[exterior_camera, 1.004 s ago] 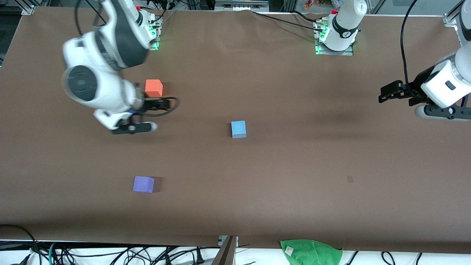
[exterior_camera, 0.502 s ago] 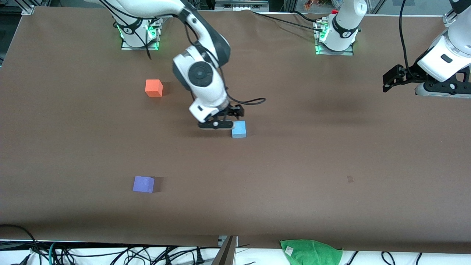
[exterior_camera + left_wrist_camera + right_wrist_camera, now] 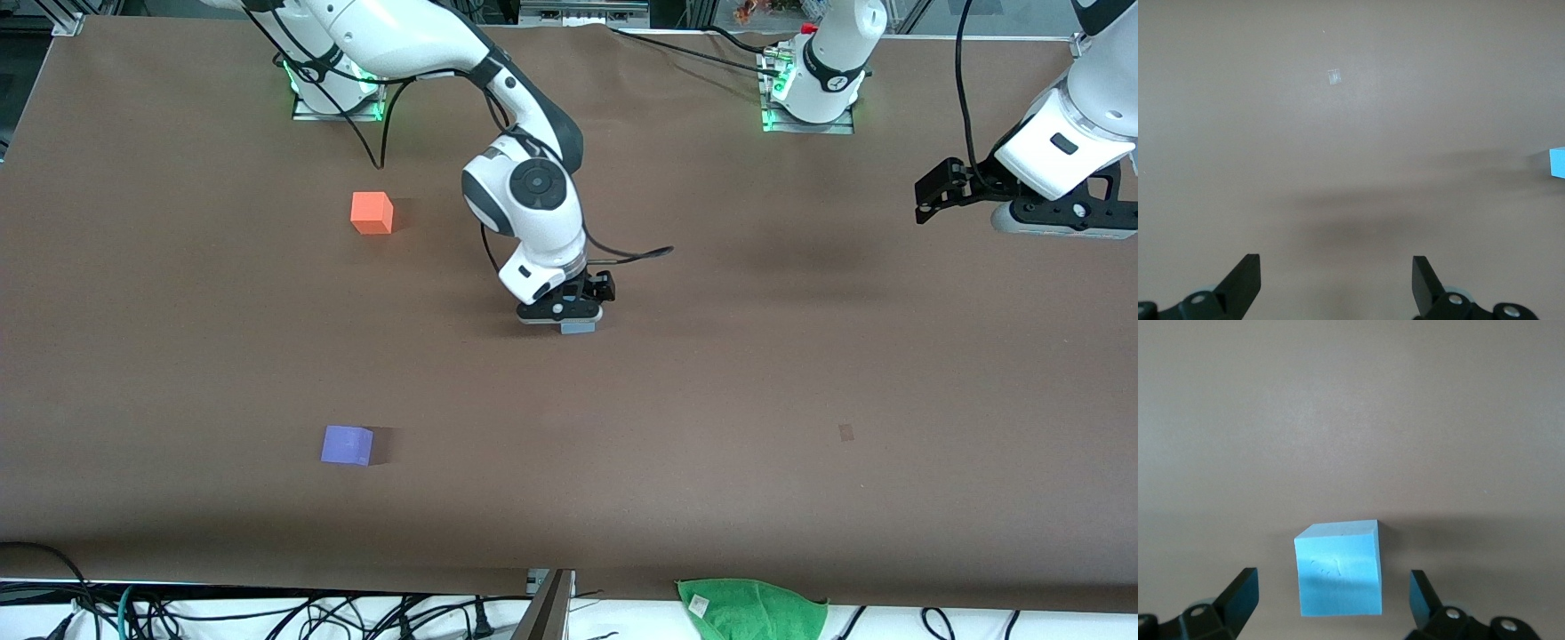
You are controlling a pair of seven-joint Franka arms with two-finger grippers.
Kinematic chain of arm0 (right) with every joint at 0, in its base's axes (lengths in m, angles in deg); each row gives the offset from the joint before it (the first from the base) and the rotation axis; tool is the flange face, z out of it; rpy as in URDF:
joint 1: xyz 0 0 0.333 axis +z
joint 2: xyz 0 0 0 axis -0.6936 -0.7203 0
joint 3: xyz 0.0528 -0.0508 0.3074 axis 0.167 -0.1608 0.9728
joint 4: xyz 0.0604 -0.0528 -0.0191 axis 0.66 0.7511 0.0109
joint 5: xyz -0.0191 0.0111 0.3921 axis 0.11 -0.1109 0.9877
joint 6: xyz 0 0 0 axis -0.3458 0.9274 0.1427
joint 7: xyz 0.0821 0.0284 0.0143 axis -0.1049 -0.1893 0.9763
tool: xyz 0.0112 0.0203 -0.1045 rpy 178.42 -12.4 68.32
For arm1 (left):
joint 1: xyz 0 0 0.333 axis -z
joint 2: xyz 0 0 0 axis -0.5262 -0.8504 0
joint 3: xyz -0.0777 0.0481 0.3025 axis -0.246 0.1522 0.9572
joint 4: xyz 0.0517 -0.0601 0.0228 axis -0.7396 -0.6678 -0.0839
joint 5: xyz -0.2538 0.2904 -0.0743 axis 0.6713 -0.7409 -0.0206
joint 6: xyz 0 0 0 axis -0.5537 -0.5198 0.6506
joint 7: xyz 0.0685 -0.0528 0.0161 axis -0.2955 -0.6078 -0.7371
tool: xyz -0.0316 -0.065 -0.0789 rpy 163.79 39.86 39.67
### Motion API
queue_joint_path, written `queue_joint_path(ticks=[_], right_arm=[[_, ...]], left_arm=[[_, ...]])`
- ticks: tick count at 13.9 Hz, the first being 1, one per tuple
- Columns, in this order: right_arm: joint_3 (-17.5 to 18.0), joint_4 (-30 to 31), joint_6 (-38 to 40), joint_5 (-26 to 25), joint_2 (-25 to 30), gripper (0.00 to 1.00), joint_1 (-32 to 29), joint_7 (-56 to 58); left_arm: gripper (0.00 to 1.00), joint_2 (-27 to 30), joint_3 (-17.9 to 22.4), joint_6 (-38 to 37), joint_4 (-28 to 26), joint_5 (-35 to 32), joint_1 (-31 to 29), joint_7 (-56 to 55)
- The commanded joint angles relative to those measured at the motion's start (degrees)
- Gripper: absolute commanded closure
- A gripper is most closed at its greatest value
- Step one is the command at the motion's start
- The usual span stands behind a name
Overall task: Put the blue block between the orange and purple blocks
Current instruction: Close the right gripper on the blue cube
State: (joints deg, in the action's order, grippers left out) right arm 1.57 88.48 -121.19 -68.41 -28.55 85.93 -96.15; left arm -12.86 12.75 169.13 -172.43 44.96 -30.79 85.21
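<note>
Change: the right gripper [image 3: 569,313] has been swung from beside the orange block [image 3: 372,212] to over the blue block [image 3: 1338,568].
Fingers: both spread, nothing held.
Blue block: mid-table, toward neither arm's end, apart from the purple block [image 3: 347,444].
Left gripper [image 3: 1337,283]: waiting, released.
Advice: lowered squarely, then closed.

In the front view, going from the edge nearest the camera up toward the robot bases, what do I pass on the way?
Green cloth → purple block → blue block with the right end effector open over it → orange block. The left end effector, open, waits over the left arm's end of the table.
</note>
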Motion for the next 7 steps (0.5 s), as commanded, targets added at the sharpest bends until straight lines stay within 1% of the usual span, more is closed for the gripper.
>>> queue_joint_path(ticks=[1,4,7], right_arm=[[-0.6,-1.6,-0.6,-2.8,-1.7,0.0,1.3,-1.4],[-0.6,-1.3,-2.4,-4.0,-2.8,0.0,1.3,-1.3],[-0.6,-1.3,-4.9,-4.2,-4.6,0.0,1.3,-1.3]], left_arm=[[0.0,-0.6,0.1,-1.0,1.5,-0.9,0.5,-0.8],[0.0,-0.7,0.1,-1.1,1.7,-0.9,0.5,-0.8],[0.0,-0.7,0.1,-1.2,1.7,-0.9,0.5,-0.8]])
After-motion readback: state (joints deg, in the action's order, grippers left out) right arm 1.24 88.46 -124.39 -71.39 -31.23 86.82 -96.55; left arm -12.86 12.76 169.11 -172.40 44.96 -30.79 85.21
